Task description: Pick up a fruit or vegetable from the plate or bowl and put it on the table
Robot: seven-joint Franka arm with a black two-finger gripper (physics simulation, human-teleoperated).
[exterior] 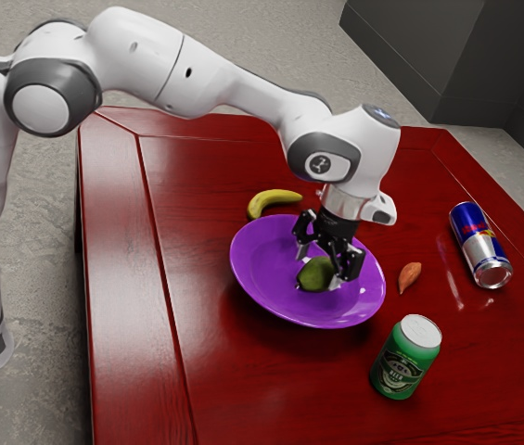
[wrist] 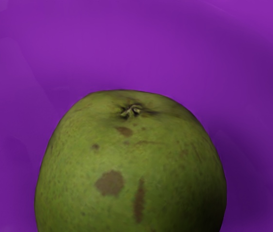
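Within the bowl (exterior: 260, 269), the green fruit (exterior: 313, 274) lies below the open jaws, which stand apart about it; risk: a shallow or off-centre close could pinch only its rounded upper flank, squeezing it loose to roll.

a room, kind unclear: red wooden table (exterior: 262, 380), grey floor (exterior: 252, 37).
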